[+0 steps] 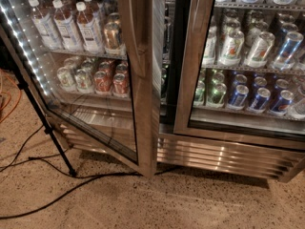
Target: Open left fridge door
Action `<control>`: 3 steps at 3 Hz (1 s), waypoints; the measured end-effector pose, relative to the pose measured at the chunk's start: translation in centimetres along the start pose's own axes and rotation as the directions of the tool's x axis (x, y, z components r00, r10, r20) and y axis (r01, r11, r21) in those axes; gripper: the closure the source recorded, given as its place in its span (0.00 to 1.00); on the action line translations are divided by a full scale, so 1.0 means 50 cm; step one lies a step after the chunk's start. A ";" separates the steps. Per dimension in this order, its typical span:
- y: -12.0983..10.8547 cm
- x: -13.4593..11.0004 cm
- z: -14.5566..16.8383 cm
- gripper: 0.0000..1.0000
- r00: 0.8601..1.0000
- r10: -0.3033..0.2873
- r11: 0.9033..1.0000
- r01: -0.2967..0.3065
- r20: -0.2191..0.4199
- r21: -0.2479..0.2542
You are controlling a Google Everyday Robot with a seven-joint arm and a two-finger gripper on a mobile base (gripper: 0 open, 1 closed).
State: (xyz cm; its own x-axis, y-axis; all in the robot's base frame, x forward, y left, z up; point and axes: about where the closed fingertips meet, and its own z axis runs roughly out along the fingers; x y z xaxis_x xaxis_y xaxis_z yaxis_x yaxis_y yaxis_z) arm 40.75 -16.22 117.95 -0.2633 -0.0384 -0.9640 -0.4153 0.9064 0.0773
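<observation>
The left fridge door (90,113) is a glass pane in a brushed steel frame (145,128). It stands swung partly out from the cabinet, its free edge toward me at centre. A dotted white LED strip (24,51) runs down its left side. A long vertical steel handle (135,42) sits on the frame. Bottles and cans show through the glass. A dark gap (171,80) separates it from the right door. My gripper is not in view.
The right steel-framed glass door (190,80) is shut, with green and blue cans (259,97) behind it. A steel grille (219,156) runs along the fridge base. A black stand leg (47,128) and black cables (71,190) lie on the speckled floor at left.
</observation>
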 end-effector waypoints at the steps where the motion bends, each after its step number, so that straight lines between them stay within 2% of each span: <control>1: 0.000 0.000 0.000 0.83 1.000 0.000 1.000 0.000 0.000 0.000; 3: 0.000 0.000 0.000 0.83 1.000 0.000 1.000 0.000 0.000 0.000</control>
State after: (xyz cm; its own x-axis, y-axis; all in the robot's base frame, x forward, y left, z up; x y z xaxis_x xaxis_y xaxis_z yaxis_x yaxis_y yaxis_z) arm 40.75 -16.22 117.95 -0.2633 -0.0384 -0.9640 -0.4153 0.9064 0.0773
